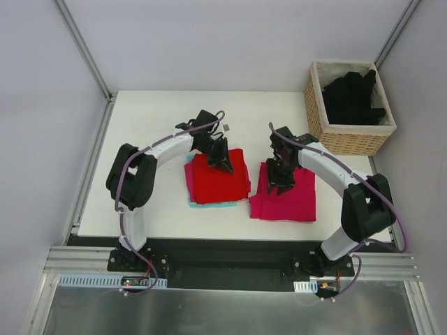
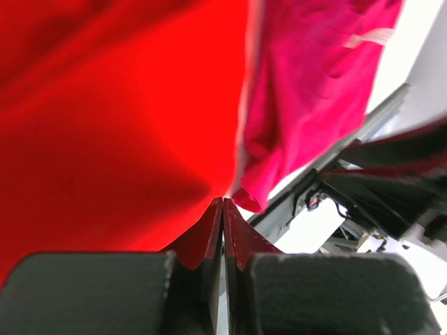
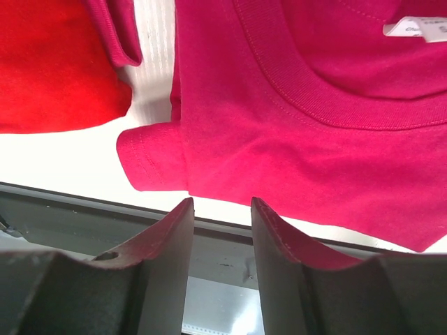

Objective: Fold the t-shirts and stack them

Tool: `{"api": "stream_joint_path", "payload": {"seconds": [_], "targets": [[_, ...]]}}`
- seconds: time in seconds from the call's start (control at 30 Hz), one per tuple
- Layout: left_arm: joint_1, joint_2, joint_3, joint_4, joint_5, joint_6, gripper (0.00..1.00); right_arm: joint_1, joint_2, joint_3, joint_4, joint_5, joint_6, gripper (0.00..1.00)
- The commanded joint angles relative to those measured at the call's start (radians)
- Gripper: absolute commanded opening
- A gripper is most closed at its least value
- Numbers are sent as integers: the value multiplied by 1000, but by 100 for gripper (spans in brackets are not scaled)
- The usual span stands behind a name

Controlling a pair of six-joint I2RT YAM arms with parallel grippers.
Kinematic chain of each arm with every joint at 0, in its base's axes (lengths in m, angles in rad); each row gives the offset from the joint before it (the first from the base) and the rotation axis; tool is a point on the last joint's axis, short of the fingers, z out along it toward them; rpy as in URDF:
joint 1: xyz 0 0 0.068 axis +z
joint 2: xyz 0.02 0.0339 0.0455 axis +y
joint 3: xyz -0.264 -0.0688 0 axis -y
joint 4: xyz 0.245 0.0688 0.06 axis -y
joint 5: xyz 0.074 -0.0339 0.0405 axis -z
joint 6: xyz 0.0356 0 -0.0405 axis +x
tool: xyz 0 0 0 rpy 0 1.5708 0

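A folded red t-shirt (image 1: 220, 180) lies on top of a small pile at the table's middle. My left gripper (image 1: 227, 166) rests over its far right part, jaws shut tip to tip with no cloth showing between them. In the left wrist view my left gripper (image 2: 223, 200) sits at the edge of the red t-shirt (image 2: 105, 125), with the magenta t-shirt (image 2: 307, 84) beyond. That magenta t-shirt (image 1: 286, 197) lies flat to the right, its white label (image 3: 419, 28) at the collar. My right gripper (image 1: 279, 181) hovers over its left side, open and empty (image 3: 220, 202). Black t-shirts (image 1: 353, 94) fill the basket.
A wicker basket (image 1: 349, 139) stands at the back right corner. Teal cloth (image 1: 209, 204) and a pink edge (image 1: 188, 171) peek out under the red shirt. A small grey item (image 1: 228, 126) lies behind the pile. The table's near edge (image 3: 84, 188) runs just below the magenta shirt.
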Motion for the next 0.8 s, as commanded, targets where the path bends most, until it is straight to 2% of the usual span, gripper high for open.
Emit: {"api": "stream_joint_path", "payload": {"seconds": [0.0,0.33,0.53,0.77], "targets": [[8,57,-11,-18,-28,10,0,-11,-6,34,-44,0,-27,41],[32,154,-123,-18,-86,-35,0,-40,-29,47,-78,9,-43,40],[42,191,-185,-18,-28,-91,0,-60,-58,38,-97,19,-44,40],[9,203,-191,-12,48,-15,0,-60,-57,53,-113,17,-40,40]]}}
